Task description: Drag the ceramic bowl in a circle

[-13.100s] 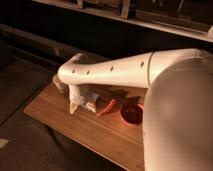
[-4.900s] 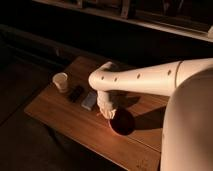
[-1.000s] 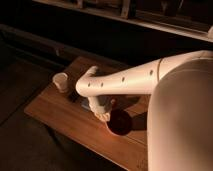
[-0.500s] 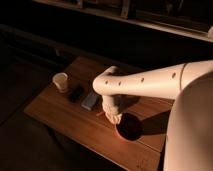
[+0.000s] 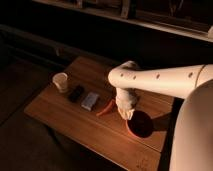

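While my arm (image 5: 160, 79) reaches in from the right of the camera view, my gripper (image 5: 128, 114) points down at the wooden table (image 5: 65, 117), its fingers closed together. Its tip meets the ceramic bowl (image 5: 142, 127) at the bowl's ten o'clock rim; whether the rim is pinched between the fingers or only pressed from above, I cannot tell.

That bowl, red-orange and shallow, is near the table's right end, at about four o'clock from the table's middle. What I can see of its inside is dark and shows nothing in it. A white cup (image 5: 60, 82) stands upright well apart, towards nine o'clock near the left end; its pale inside shows from this angle.

Between cup and bowl lie a small dark thing (image 5: 76, 93), a grey flat block (image 5: 90, 100) just beside it, and a slim orange carrot-shaped piece (image 5: 105, 108) near my gripper at its nine o'clock. My body cuts off the table's right corner, and the background is too dark to read.
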Robot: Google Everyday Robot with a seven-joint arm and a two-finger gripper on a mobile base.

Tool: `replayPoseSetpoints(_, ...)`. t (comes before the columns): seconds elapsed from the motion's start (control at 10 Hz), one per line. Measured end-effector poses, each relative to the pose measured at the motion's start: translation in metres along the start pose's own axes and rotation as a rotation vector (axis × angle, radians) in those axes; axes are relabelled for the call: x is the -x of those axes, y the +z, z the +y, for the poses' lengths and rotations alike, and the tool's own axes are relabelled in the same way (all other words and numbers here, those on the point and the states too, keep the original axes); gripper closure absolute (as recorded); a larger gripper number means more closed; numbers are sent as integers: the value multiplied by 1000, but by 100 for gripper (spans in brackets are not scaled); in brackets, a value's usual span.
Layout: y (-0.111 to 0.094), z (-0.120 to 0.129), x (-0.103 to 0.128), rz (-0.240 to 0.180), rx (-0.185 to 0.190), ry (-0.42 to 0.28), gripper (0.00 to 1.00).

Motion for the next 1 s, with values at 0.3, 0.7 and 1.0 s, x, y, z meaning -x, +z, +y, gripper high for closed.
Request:
replayPoseSetpoints(0.3, 2, -11, 23, 22, 6, 34, 100)
replayPoseSetpoints(0.7, 5, -26, 55, 45, 24, 74, 100)
replayPoseSetpoints(1.0, 5, -33, 72, 49, 27, 83, 100)
